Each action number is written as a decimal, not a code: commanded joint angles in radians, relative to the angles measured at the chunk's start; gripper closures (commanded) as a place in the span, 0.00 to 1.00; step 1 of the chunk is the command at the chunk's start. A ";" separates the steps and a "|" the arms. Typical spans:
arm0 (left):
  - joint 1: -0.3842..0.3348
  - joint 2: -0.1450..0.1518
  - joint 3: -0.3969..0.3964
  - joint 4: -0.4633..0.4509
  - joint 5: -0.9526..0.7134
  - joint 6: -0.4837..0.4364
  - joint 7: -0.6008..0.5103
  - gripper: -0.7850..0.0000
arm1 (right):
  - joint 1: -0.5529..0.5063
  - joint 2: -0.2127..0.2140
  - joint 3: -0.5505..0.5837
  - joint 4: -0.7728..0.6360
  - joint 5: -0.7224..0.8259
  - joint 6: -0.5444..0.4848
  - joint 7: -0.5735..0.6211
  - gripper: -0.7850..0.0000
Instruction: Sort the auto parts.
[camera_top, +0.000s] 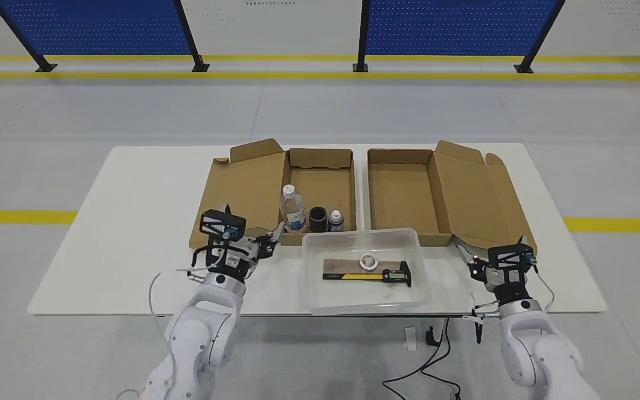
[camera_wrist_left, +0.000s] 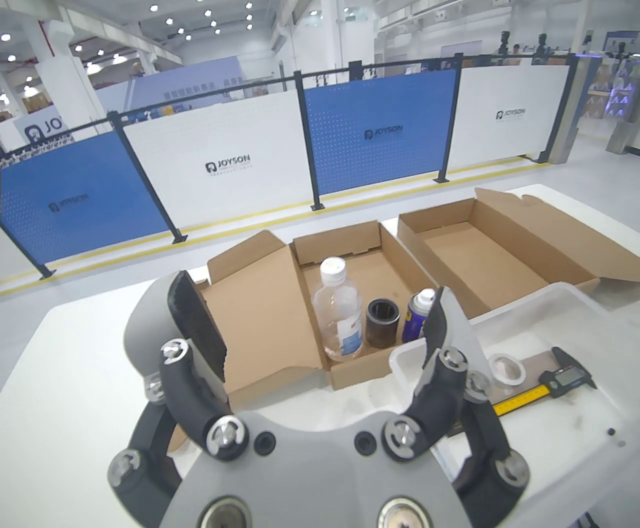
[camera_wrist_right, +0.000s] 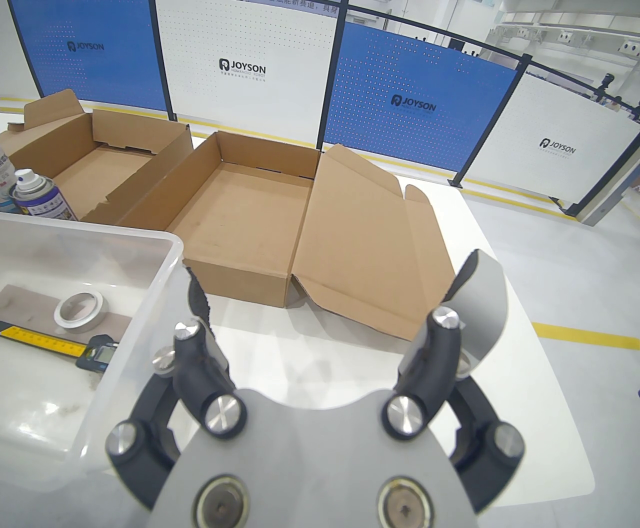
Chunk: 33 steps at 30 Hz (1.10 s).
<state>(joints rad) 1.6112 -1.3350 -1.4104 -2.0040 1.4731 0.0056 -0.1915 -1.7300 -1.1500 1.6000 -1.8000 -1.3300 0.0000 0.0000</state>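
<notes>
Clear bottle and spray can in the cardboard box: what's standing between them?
A short black tube stands between the bottle and the spray can. The left wrist view shows this most clearly.

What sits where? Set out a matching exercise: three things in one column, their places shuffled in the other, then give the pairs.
Things:
1. clear bottle
2. metal ring
3. right gripper

Places:
A. in the clear plastic bin
B. open, by the flat flap of the right cardboard box
C. upright in the left cardboard box

Pairs: 1-C, 2-A, 3-B.
</notes>
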 joint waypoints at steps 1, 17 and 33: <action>0.022 0.006 -0.030 -0.013 0.064 -0.035 0.029 0.00 | 0.000 0.000 0.000 0.000 0.000 0.000 0.000 0.00; 0.086 0.012 -0.092 -0.047 0.038 -0.039 0.050 0.00 | 0.000 0.000 0.000 0.000 0.000 0.000 0.000 0.00; 0.086 0.012 -0.092 -0.047 0.038 -0.039 0.050 0.00 | 0.153 0.000 -0.104 -0.222 -0.026 -0.121 0.536 0.00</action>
<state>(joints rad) 1.6969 -1.3233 -1.5021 -2.0505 1.5110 -0.0331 -0.1416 -1.5918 -1.1492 1.5117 -2.0036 -1.3634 -0.1130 0.4456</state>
